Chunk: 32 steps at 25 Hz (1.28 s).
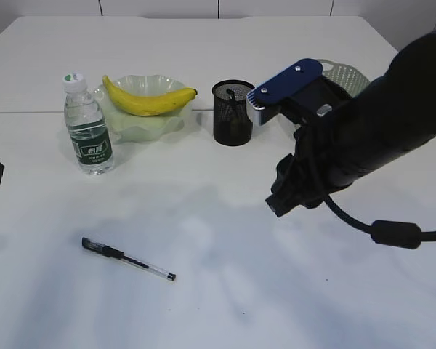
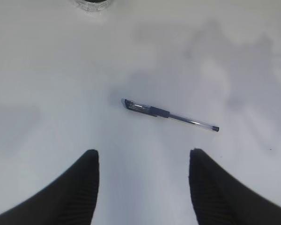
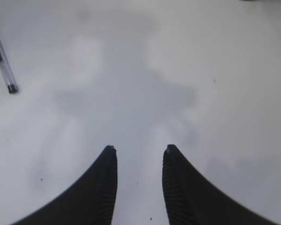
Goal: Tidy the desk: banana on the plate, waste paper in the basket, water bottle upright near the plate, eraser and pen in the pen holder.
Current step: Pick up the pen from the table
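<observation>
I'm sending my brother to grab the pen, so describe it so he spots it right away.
On the white table, look at the bare near side, in front of the water bottle. The pen lies flat and alone there: slim, clear-barrelled, with a dark cap and grip.

Your left gripper [image 2: 143, 161] hangs partly open to the left of the pen [image 2: 168, 114]; your right gripper [image 3: 138, 157] is narrower, empty.
</observation>
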Each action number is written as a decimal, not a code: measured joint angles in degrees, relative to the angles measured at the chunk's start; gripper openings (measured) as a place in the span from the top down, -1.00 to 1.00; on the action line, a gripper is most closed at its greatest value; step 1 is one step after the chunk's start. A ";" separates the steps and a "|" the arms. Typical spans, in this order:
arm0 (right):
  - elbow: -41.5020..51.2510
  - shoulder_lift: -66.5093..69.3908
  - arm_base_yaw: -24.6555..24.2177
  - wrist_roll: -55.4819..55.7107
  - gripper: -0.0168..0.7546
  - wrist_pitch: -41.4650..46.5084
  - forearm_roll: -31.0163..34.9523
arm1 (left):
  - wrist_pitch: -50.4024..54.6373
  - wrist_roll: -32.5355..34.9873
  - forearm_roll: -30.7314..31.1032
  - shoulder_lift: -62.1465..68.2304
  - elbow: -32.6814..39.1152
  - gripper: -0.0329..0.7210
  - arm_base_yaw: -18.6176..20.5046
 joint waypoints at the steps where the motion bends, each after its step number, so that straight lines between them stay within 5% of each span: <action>1: 0.00 0.00 0.00 -0.22 0.31 1.41 0.11 | -0.02 0.00 -0.04 0.38 0.00 -0.24 0.00; 17: 0.00 0.00 0.00 -9.45 0.31 9.29 8.73 | -1.72 0.58 -7.83 13.11 0.00 -0.24 0.00; 32: 0.00 0.00 0.00 -12.99 0.31 10.57 12.43 | 2.69 29.97 -7.83 21.07 -9.67 -0.24 0.09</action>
